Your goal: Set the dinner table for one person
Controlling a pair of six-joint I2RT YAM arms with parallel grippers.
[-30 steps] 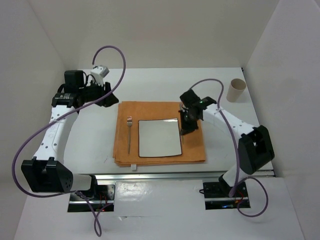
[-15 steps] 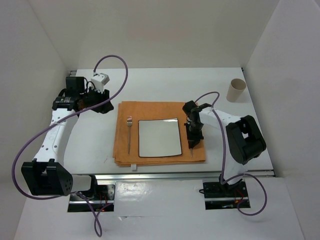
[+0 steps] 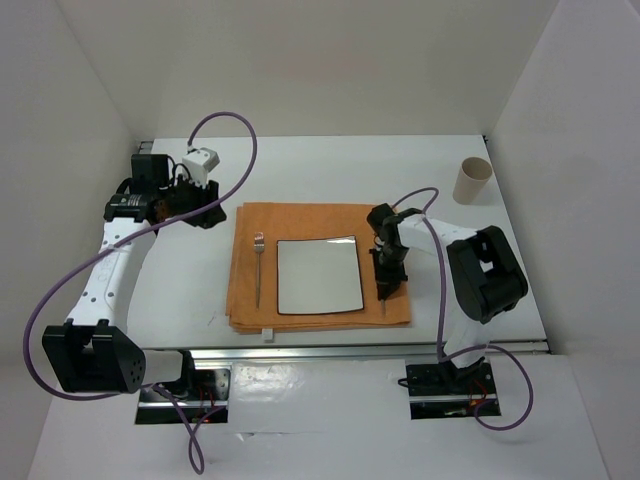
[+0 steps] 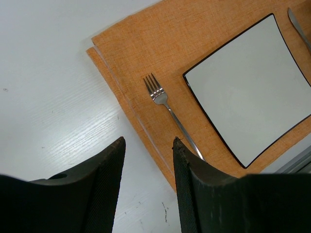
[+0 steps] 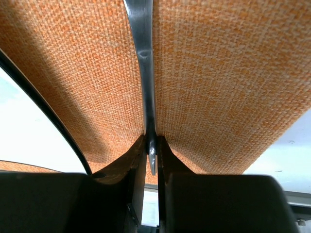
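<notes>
The white dinner table (image 3: 300, 160) carries an orange cloth (image 3: 320, 215) with a white square black-rimmed plate (image 3: 318, 275) on it. A fork (image 3: 258, 270) lies on the cloth left of the plate. My right gripper (image 3: 385, 270) is low over the cloth right of the plate, shut on a knife (image 5: 143, 58) whose blade lies along the cloth (image 5: 218, 73). My left gripper (image 3: 205, 205) is open and empty above the table (image 4: 48, 73) at the cloth's far left corner. Its wrist view shows the fork (image 4: 167, 107) and plate (image 4: 248, 92).
A tan paper cup (image 3: 472, 181) stands at the far right of the table. A silver rail (image 3: 380, 350) runs along the near edge. White walls close in the left, back and right sides.
My right gripper has moved nearer along the plate's right side and come down, bringing the knife onto the cloth. My left gripper has drawn back slightly to the left.
</notes>
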